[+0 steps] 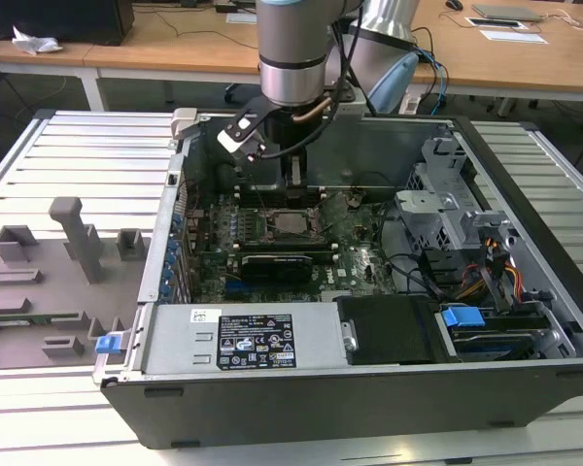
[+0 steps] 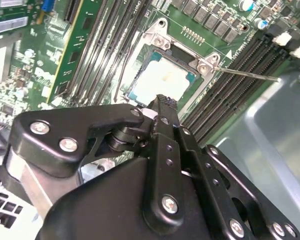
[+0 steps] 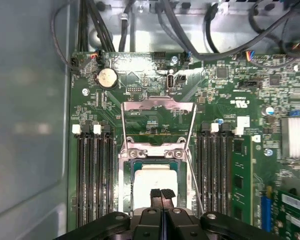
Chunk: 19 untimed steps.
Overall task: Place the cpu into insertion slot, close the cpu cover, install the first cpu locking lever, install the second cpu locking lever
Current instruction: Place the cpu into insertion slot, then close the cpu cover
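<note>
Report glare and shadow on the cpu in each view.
Second wrist view: glare washes the cpu top near-white. First wrist view: the cpu is bright and pale too, the shut gripper covering one edge. Exterior view: the cpu looks dull grey inside the case, no glare.

Silver-grey arm (image 1: 291, 58), pale blue joint cap (image 1: 394, 78), black cable (image 1: 346, 58); black end effector (image 3: 162, 193), silver screws (image 2: 170, 204).

Pale silver-grey tops the flat square cpu (image 3: 151, 181), green covers the circuit board (image 3: 225, 107) around it, the thin metal cpu cover (image 3: 157, 104) is silver, the gripper (image 3: 162, 193) black.
</note>
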### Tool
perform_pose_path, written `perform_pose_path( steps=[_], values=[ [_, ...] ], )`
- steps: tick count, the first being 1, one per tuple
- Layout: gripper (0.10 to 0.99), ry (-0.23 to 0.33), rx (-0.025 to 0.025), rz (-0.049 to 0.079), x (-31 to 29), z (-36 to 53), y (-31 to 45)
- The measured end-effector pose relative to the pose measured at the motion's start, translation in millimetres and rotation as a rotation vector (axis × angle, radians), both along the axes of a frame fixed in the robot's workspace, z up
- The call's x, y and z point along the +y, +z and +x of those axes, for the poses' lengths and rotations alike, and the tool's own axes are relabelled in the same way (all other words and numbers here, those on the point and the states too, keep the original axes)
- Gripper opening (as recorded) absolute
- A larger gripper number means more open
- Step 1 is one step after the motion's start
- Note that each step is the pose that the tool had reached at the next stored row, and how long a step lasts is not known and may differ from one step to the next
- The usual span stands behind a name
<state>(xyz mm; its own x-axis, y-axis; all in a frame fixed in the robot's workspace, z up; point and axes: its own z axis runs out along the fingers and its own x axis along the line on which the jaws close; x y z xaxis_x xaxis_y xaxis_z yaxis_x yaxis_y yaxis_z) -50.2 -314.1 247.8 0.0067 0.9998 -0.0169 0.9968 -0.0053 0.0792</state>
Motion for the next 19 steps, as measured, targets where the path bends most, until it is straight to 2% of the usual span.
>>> perform_pose_path(
  steps=[2, 16, 19],
  values=[
    [0.106, 0.000, 0.0000, -0.001, 0.0, 0.0, 3.3],
    [0.106, 0.000, 0.0002, -0.001, -0.1, 0.0, 5.0],
    [0.106, 0.000, 0.0000, -0.001, 0.0, 0.0, 9.4]
  ],
)
